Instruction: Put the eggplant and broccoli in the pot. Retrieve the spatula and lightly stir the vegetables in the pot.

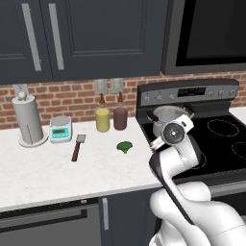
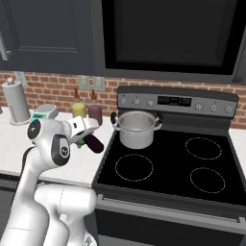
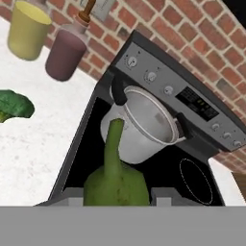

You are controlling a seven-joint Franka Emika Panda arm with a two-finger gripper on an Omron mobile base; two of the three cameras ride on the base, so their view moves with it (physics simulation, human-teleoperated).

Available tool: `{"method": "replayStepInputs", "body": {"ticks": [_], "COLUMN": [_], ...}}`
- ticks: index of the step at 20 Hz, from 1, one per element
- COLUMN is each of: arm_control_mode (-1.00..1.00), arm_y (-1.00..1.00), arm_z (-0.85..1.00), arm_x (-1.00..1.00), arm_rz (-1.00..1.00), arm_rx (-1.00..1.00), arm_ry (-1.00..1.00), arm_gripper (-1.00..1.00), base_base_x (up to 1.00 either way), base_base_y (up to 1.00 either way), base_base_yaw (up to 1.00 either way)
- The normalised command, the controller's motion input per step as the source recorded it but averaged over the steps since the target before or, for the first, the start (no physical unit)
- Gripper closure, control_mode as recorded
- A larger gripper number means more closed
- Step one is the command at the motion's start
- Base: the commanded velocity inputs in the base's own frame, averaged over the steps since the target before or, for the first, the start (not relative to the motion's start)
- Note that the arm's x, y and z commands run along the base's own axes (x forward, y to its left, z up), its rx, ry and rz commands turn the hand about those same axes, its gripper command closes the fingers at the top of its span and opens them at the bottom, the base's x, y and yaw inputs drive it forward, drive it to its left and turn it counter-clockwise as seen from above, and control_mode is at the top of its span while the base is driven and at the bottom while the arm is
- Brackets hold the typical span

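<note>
My gripper is shut on the eggplant, a glossy dark-purple vegetable held in the air over the counter's right end, left of the stove. In the hand view its green stem cap sits between my fingertips. The steel pot stands on the stove's back left burner, ahead of the eggplant and apart from it. The broccoli lies on the white counter, left of the gripper. Further left lies the spatula, blade pointing toward the wall.
A yellow jar and a maroon jar stand at the brick wall behind the broccoli. A small scale and a paper towel roll are at the counter's left. The black stove top has free burners.
</note>
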Motion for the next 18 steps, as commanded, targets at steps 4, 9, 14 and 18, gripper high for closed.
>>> {"method": "replayStepInputs", "body": {"ticks": [4, 9, 14, 18], "arm_control_mode": [-1.00, -1.00, -1.00, -1.00], "arm_y": [-0.34, -0.37, -0.32, -0.16], "arm_z": [0.42, 0.02, 0.00, 0.00], "arm_x": [0.42, 0.61, 0.68, 0.51], "arm_rz": [0.05, 0.06, 0.09, 0.08], "arm_rx": [0.00, 0.00, 0.00, 0.00], "arm_ry": [-0.11, -0.01, -0.03, -0.10], "arm_gripper": [1.00, 1.00, 1.00, 1.00], "base_base_x": [0.00, 0.00, 0.00, 0.00], "base_base_y": [0.00, 0.00, 0.00, 0.00], "base_base_yaw": [0.00, 0.00, 0.00, 0.00]}}
